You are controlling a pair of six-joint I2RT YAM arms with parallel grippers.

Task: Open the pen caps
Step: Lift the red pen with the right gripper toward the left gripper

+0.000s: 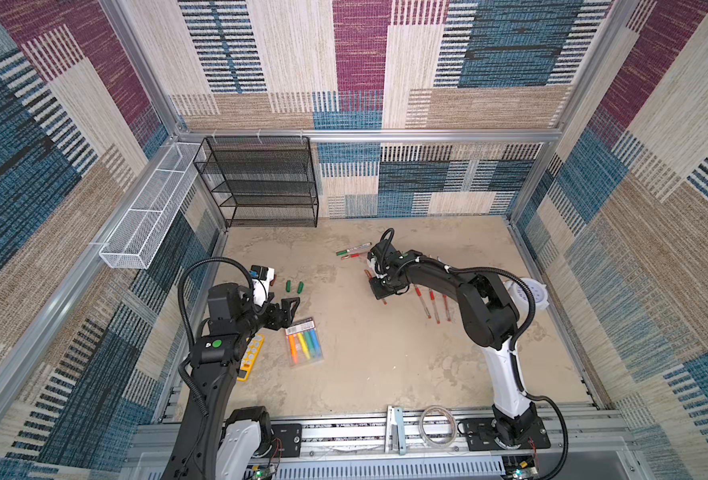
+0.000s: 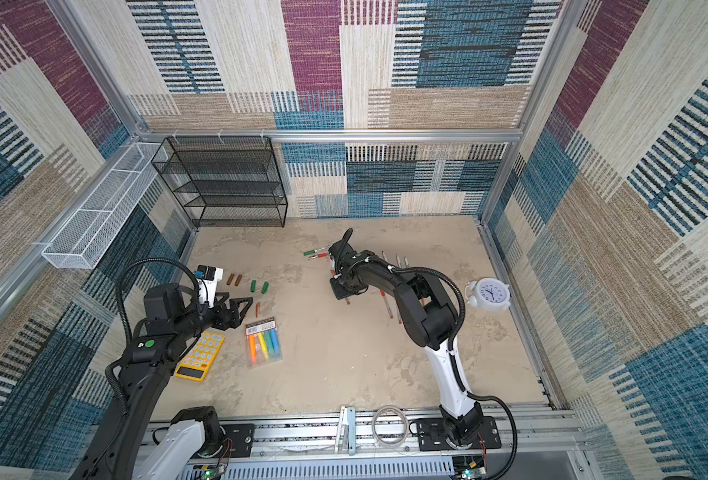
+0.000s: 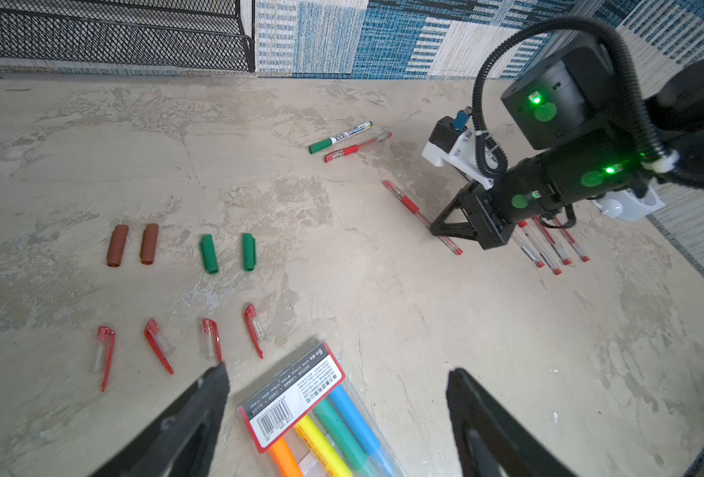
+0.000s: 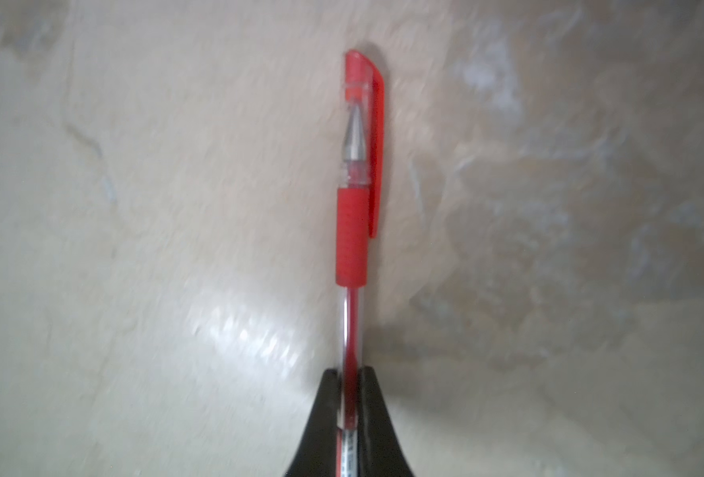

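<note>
Right gripper (image 4: pixel 351 371) tight on a capped red pen (image 4: pixel 352 231) — left gripper (image 3: pixel 337 373) spread wide, seemingly above the highlighter pack (image 3: pixel 296 396).

We see a robotics lab cell: silver aluminium-profile frame (image 1: pixel 427 135), patchwork carpet-tile walls (image 1: pixel 360 50), slotted mounting rail (image 1: pixel 344 434).

caps (image 1: pixel 288 286) left, pens (image 1: pixel 432 306) right, rack (image 1: pixel 260 183) behind

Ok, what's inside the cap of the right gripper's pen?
Inside the clear cap, the silver tip cone of the red gel pen shows; its very point is hidden by the cap's red end.
</note>
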